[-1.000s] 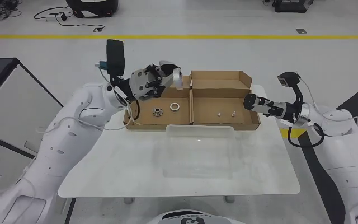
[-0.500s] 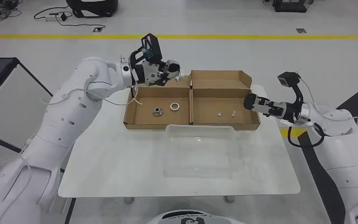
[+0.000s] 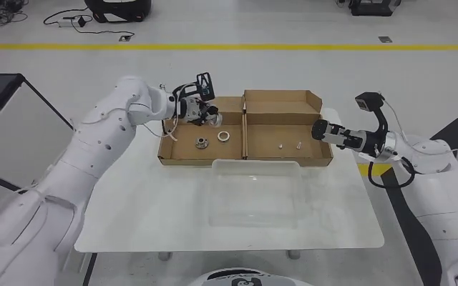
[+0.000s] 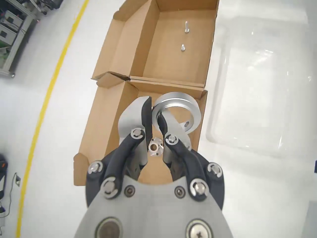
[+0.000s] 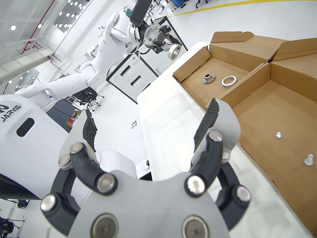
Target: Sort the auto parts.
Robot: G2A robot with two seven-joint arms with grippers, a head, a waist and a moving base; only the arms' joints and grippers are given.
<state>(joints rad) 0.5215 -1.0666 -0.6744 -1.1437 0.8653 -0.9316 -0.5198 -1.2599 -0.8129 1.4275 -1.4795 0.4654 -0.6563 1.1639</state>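
Note:
My left gripper (image 3: 207, 112) hangs over the left cardboard box (image 3: 166, 146), shut on the wall of a large silver ring (image 4: 177, 110). Below it in that box lie a flanged hub (image 3: 202, 141) and a smaller ring (image 3: 224, 134). In the left wrist view the hub (image 4: 154, 148) shows between the fingers. The right cardboard box (image 3: 286, 114) holds two small bolts (image 3: 281, 146) (image 3: 297, 144). At that box's right end my right gripper (image 3: 318, 131) stands open and holds nothing; its wrist view shows the spread fingers (image 5: 213, 115).
A clear plastic tray (image 3: 254, 164) sits on the white table (image 3: 143, 214) just in front of both boxes. The boxes' open flaps (image 3: 279, 95) stand up along the far side. Bare table lies to the left and right of the tray.
My left arm has swung down and turned toward the left box, carrying the large ring from above the box's far corner to just over it. The right arm has stayed still.

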